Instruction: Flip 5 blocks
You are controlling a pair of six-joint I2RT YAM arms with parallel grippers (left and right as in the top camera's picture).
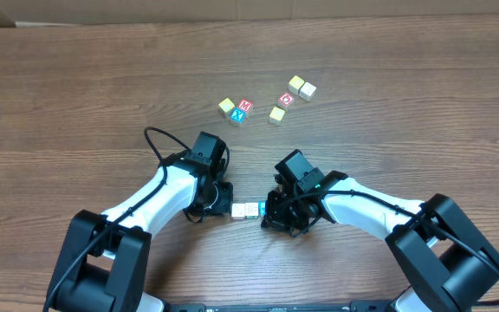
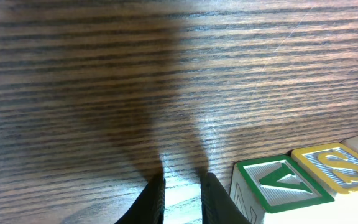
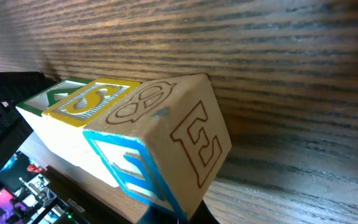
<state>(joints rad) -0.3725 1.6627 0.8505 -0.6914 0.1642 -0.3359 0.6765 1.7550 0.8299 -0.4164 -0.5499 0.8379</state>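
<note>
Where the two claws meet, near the middle of the table's point(image 1: 76, 78) near edge, lies a row point(image 1: 248, 211) of three blocks, touching, with its long axis running left to right between the claws.

- Green block point(image 2: 278, 183): left end, just right of the left claw point(image 2: 182, 190), which stands narrow and empty.
- S block point(image 2: 334, 167): middle.
- E block point(image 3: 194, 140): right end, lying flat. The right claw point(image 1: 268, 214) is closed at its lower edge, with no clear grip. The right arm is nearer and is probably pushing against it.
- Loose blocks point(image 1: 276, 114): seven, toward the far edge.
</note>
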